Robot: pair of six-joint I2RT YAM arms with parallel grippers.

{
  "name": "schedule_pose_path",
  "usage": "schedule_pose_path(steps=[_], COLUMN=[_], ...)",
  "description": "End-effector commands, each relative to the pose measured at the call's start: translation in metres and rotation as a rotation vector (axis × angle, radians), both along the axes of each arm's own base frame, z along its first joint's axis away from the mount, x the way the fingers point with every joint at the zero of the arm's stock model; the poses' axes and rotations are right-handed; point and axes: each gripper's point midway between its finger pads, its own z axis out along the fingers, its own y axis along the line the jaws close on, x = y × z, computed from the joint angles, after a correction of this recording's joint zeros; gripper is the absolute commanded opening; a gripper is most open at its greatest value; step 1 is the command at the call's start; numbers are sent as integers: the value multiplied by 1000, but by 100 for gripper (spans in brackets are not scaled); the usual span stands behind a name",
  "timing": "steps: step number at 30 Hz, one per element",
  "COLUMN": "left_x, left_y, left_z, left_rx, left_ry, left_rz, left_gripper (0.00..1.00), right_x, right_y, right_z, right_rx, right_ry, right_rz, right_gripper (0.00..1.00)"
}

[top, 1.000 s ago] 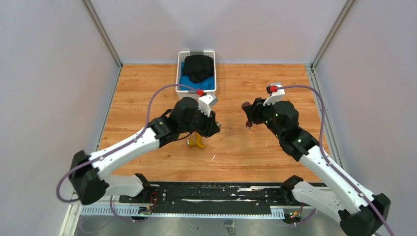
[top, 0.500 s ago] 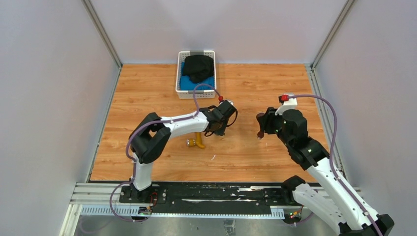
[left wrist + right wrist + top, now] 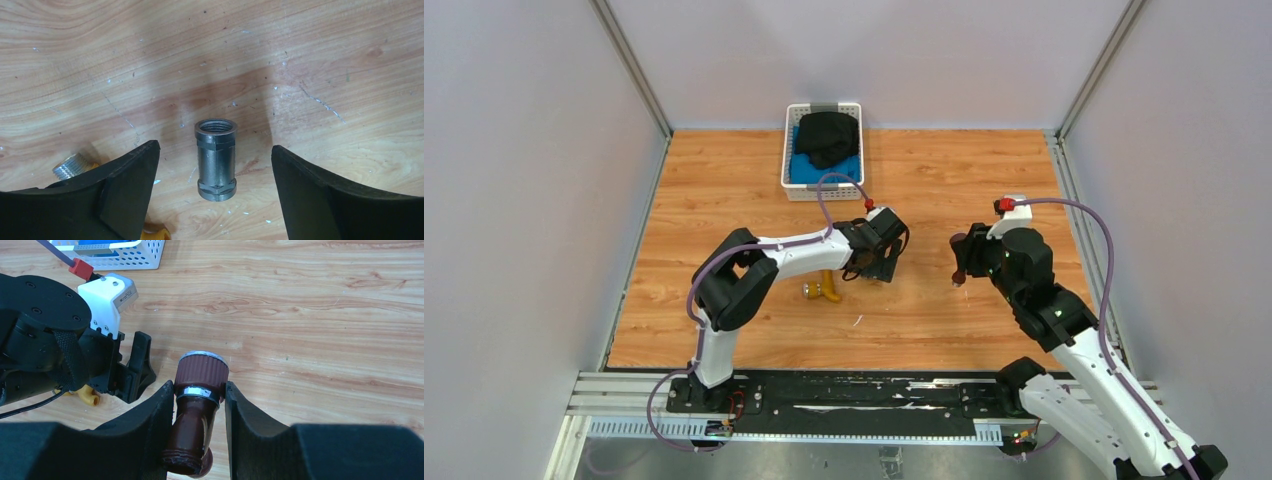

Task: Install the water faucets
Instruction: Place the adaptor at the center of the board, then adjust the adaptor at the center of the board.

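- Where the right gripper [image 3: 199,395] closes, the dark reddish-brown faucet [image 3: 202,372] is clamped between both fingers, which press its body just under the ribbed round cap. The cap has a silvery rim on top.
- From the top view this faucet [image 3: 957,266] hangs at the tip of the right gripper [image 3: 960,258], right of centre over the table [image 3: 724,180]. Whether its lower end touches the wood I cannot tell.
- Brass-yellow faucet [image 3: 824,290] lies on the table, unheld, just beside the left arm's forearm and on its near side. The left wrist view shows its silvery threaded end [image 3: 70,166] past the left finger.
- Left gripper [image 3: 215,150] is spread wide — a finger on either side of the grey fitting [image 3: 216,160], neither one touching it.
- Grey fitting rests on the wood, threaded mouth towards the camera, the other end farther. Standing or lying — cannot tell.
- The left gripper points down near mid-table, the right one points left towards it, apart.
- White basket [image 3: 786,150] sits at the far edge, holding a dark cloth [image 3: 827,135] over something blue [image 3: 809,168].
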Motion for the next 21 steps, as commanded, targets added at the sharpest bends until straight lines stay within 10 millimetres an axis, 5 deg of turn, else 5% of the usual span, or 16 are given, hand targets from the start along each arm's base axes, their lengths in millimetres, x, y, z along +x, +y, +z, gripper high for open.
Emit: schedule_pose_path(steps=[1,6,10,16,21], left_x=[4,2,-4,-19,-18], left_y=[0,6,14,3,7], left_z=[31,45,25,-1,-3], left_rx=[-10,23,58,-4,6], left_ry=[-43,-40,-8,68,53], left_rz=[-6,-20,5,4,14], left_gripper=[88,89,89,80,64], right_x=[0,-1,0,0,-2], right_y=[-6,-6,-4,0,0], right_z=[-2,-1,-3,-5,-8], right_rx=[-13,-16,-16,-13,-23], right_ry=[2,-1,6,16,29], right_rz=[-14,-11,-6,13,23], right_gripper=[0,0,0,0,0])
